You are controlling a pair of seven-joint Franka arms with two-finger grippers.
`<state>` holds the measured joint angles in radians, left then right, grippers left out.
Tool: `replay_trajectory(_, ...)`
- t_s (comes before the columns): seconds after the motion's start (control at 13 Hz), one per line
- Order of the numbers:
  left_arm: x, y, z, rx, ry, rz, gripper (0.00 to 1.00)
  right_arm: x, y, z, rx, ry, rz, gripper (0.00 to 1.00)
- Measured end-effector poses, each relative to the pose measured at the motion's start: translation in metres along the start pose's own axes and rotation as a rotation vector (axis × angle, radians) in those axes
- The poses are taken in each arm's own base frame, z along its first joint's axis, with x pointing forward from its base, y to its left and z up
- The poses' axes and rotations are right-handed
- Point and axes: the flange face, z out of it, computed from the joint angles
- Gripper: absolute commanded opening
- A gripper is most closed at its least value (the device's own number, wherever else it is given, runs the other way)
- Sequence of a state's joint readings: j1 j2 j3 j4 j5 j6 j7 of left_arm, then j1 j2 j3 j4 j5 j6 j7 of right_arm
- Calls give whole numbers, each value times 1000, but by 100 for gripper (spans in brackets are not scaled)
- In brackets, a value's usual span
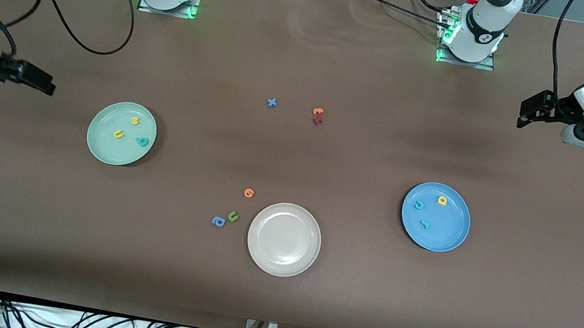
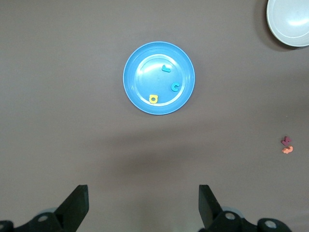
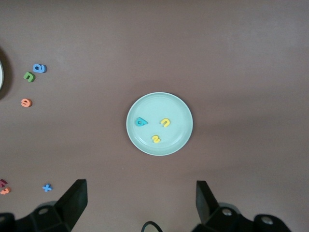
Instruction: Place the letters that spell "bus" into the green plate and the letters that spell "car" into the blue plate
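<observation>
— Three letters lie in the green plate (image 1: 122, 133): the teal "b" (image 1: 142, 141), the yellow "u" (image 1: 119, 133) and the yellow "s" (image 1: 134, 121). That plate sits toward the right arm's end of the table.

— And the blue plate (image 1: 436, 216)?

— Three there too: the teal "c" (image 1: 419, 205), the yellow "a" (image 1: 442, 200) and the teal "r" (image 1: 424, 225). It sits toward the left arm's end.

— What lies loose on the table (image 1: 270, 311)?

— A beige-white plate (image 1: 284, 239) near the middle, toward the edge closest to the front camera. Beside it are an orange letter (image 1: 249, 193), a green "u" (image 1: 232, 216) and a blue "a" (image 1: 218, 222). Farther from the camera lie a blue cross-shaped piece (image 1: 272, 102) and an orange letter touching a dark red one (image 1: 317, 116).

— The grippers?

— The left gripper (image 2: 144, 205) waits up in the air over bare table by its end edge, fingers spread wide, grasping nothing. The right gripper (image 3: 141, 203) is moving in the air at its end, fingers released and empty.
</observation>
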<state>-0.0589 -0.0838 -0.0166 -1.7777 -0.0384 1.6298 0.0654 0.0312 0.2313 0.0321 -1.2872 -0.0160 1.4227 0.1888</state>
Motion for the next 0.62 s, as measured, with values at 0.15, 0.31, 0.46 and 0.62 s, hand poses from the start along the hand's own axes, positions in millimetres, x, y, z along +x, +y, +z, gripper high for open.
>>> replay_trajectory(0.15,0,0,0,0,-1,1,100,-8,3,-2,-23,3,-2,99)
replay_trajectory(0.31,1,-1,1,0,-2,-1,100,-7,2,7,-26,-1,-5,100)
replay_trajectory(0.46,1,-2,2,0,-4,-3,100,-5,-1,16,-28,-7,-9,100)
replay_trajectory(0.62,1,-2,2,1,-5,-1,100,-5,-2,18,-28,-11,-12,100)
